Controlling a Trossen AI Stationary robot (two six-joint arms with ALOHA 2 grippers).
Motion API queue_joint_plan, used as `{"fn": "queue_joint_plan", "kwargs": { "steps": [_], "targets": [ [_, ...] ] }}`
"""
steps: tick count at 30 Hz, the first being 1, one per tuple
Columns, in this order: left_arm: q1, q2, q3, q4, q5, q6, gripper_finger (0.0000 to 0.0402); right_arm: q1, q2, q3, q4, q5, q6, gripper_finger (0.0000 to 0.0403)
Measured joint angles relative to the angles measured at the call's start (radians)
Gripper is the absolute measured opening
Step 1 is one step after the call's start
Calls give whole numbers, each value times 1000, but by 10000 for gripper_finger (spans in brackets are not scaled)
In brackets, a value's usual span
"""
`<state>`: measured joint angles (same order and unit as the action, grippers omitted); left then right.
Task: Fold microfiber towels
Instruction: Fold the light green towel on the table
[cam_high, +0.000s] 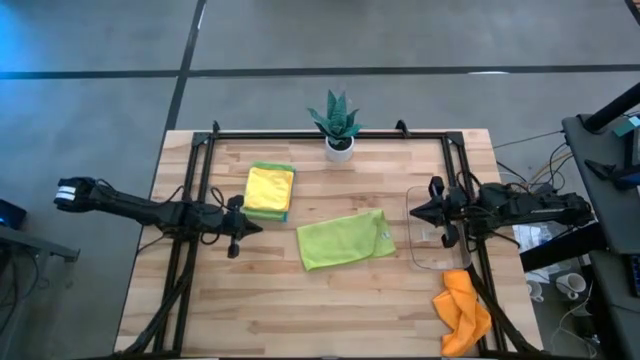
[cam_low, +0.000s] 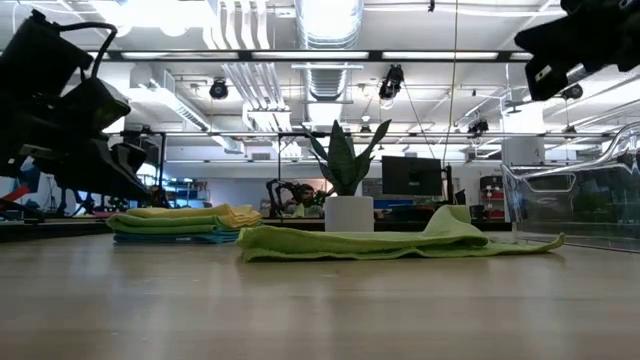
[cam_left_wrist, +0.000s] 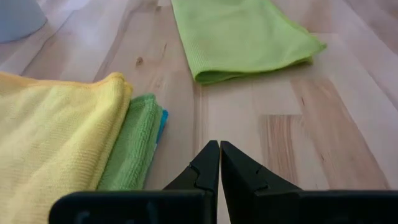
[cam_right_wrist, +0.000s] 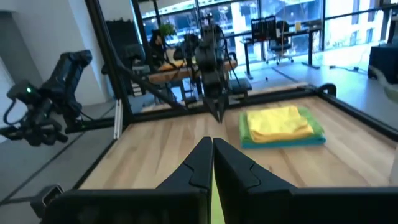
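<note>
- High view: our left gripper (cam_high: 255, 227) sits pressed together, just beside the stack (cam_high: 269, 190); the green towel (cam_high: 345, 239) lies between it and our right gripper (cam_high: 417, 212), also pressed together, over the tray (cam_high: 437, 265); the orange towel (cam_high: 462, 310) waits in front of the right arm
- Low view: the green towel (cam_low: 390, 243) lies half folded, one edge humped, so we should flatten first
- Left wrist view: fingers (cam_left_wrist: 205, 167) hold nothing; we must open before pinching a corner
- Right wrist view: fingers (cam_right_wrist: 202, 160) hold nothing too

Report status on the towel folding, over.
Left gripper shut, empty, beside folded stack. Right gripper shut, empty, over tray. Green towel mid-table, orange towel unfolded. Nothing blocking.
</note>
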<state>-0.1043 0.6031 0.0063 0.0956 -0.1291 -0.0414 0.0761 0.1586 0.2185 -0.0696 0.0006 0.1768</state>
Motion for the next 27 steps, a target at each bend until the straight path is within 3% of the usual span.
{"fn": "queue_joint_plan", "kwargs": {
  "steps": [14, 27],
  "targets": [
    [0, 103, 0, 1, 0, 0, 0, 0, 0, 118, -1, 0, -24, 9],
    [0, 213, 0, 1, 0, 0, 0, 0, 0, 183, -9, 0, -204, 9]
  ]
}}
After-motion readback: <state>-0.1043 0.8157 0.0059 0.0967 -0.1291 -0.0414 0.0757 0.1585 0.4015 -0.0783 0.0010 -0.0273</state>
